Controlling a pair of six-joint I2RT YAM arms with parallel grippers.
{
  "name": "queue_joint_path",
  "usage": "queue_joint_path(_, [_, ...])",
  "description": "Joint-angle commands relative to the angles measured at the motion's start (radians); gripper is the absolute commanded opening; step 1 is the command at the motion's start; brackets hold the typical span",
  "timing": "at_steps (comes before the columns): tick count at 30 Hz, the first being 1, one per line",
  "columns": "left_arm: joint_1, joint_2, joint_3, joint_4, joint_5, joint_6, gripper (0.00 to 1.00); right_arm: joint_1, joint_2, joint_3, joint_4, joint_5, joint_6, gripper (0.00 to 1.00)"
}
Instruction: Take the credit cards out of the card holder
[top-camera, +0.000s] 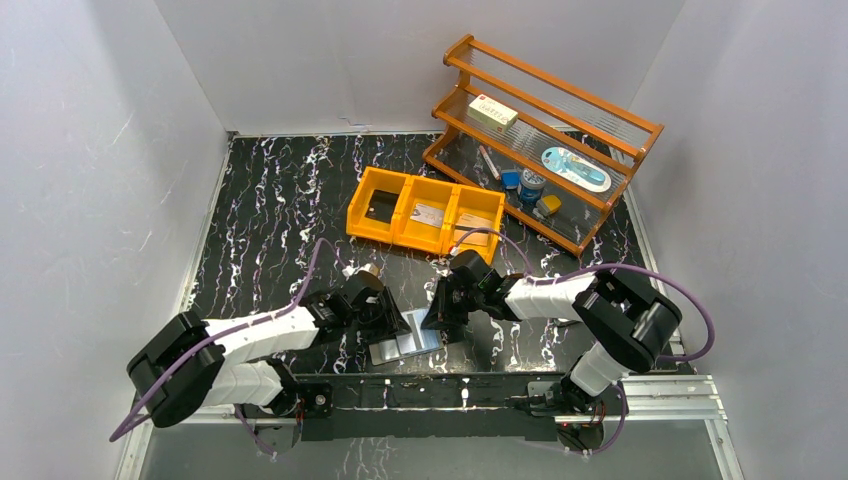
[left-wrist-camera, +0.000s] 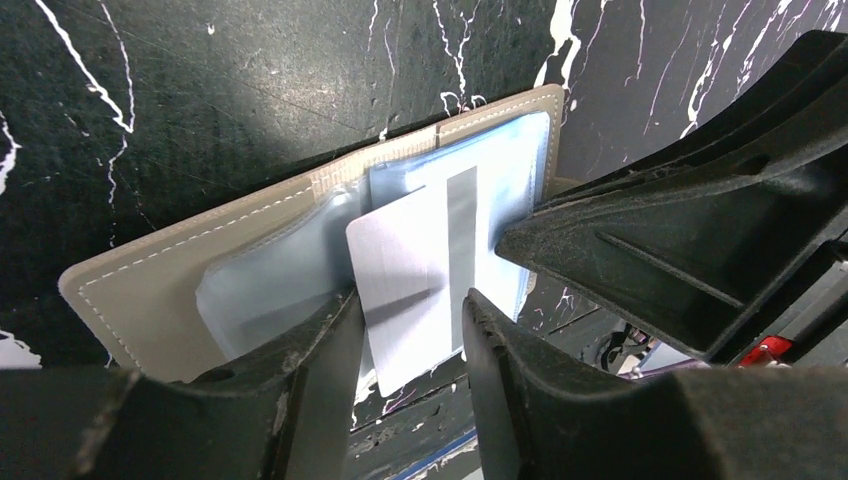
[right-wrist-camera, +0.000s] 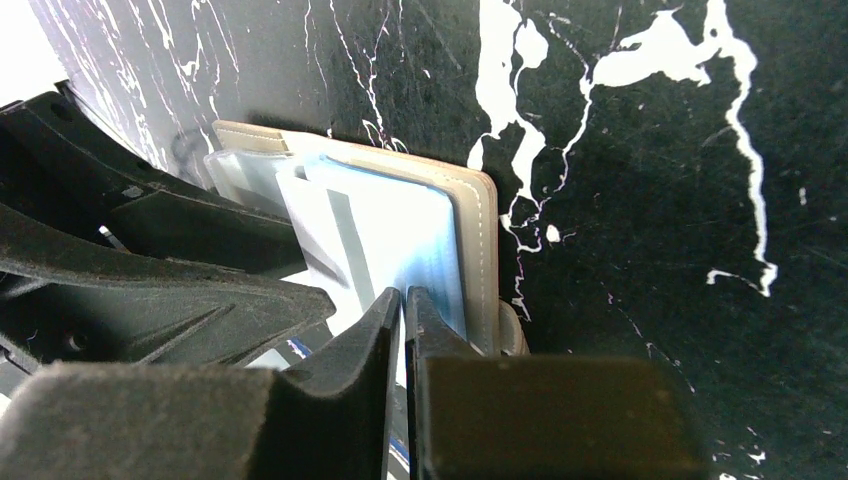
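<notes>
Grey card holder (left-wrist-camera: 150, 280) lies open, silvery card (left-wrist-camera: 400, 250) protruding. Left gripper (left-wrist-camera: 412, 305) straddles it, spread; right gripper (right-wrist-camera: 403, 297) presses on the holder's right leaf.

Black white-veined table (left-wrist-camera: 200, 100). On it, card holder (left-wrist-camera: 190, 270), open: grey stitched cover, pale blue-grey lining. One silvery-grey card (left-wrist-camera: 405, 265) with a darker stripe, drawn partway out of the right leaf. Left gripper (left-wrist-camera: 410, 345): jaws apart, one by the card's free left edge, one over the darker stripe; contact with the card cannot be told. Right gripper (left-wrist-camera: 515, 238): black, tip against the lining's right side.
</notes>
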Motion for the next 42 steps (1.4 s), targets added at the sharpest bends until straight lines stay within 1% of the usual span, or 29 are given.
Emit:
queue_joint_path(1, [-0.001,0.009,-0.056,-0.027,-0.027,-0.031,0.38,0.007,0.038,-0.033,-0.055,0.035,-0.014,0.15])
queue_joint_path(3, [-0.001,-0.011,-0.071,0.0,-0.03,-0.035,0.35,0.007,0.043,-0.035,-0.049,0.029,-0.014,0.14])
queue_joint_path(8, [-0.002,-0.073,-0.092,0.013,-0.049,-0.045,0.2,0.007,0.041,-0.041,-0.048,0.036,-0.01,0.12])
queue_joint_path(11, [-0.001,-0.119,-0.097,-0.018,-0.073,-0.05,0.07,0.007,0.024,-0.045,-0.057,0.06,-0.003,0.1])
queue_joint_path(12, [-0.002,-0.149,-0.102,-0.034,-0.091,-0.053,0.0,0.007,0.011,-0.044,-0.063,0.075,-0.002,0.09])
queue_joint_path(16, [-0.001,-0.169,-0.093,-0.051,-0.099,-0.039,0.0,0.007,-0.003,-0.039,-0.071,0.089,-0.002,0.08])
queue_joint_path(19, [-0.001,-0.177,-0.068,-0.098,-0.119,-0.018,0.0,0.007,-0.012,-0.039,-0.082,0.111,0.004,0.07])
queue_joint_path(26, [-0.001,-0.233,0.02,-0.296,-0.218,0.051,0.0,0.004,-0.034,-0.028,-0.107,0.148,0.007,0.07])
queue_joint_path(28, [-0.001,-0.264,0.043,-0.334,-0.243,0.069,0.0,0.004,-0.039,-0.016,-0.114,0.148,-0.003,0.1])
queue_joint_path(32, [0.0,-0.295,0.077,-0.362,-0.262,0.116,0.0,0.004,-0.077,0.024,-0.16,0.164,-0.033,0.21])
queue_joint_path(35, [-0.001,-0.292,0.099,-0.368,-0.258,0.137,0.0,0.004,-0.118,0.078,-0.234,0.209,-0.063,0.37])
queue_joint_path(36, [0.0,-0.29,0.104,-0.369,-0.257,0.142,0.0,0.004,-0.129,0.097,-0.272,0.225,-0.075,0.38])
queue_joint_path(38, [0.0,-0.291,0.112,-0.365,-0.257,0.151,0.0,0.004,-0.152,0.13,-0.295,0.234,-0.098,0.39])
queue_joint_path(40, [-0.001,-0.294,0.115,-0.356,-0.255,0.161,0.0,0.006,-0.171,0.137,-0.277,0.212,-0.102,0.39])
queue_joint_path(42, [0.0,-0.292,0.119,-0.348,-0.254,0.169,0.0,0.011,-0.18,0.136,-0.233,0.169,-0.11,0.36])
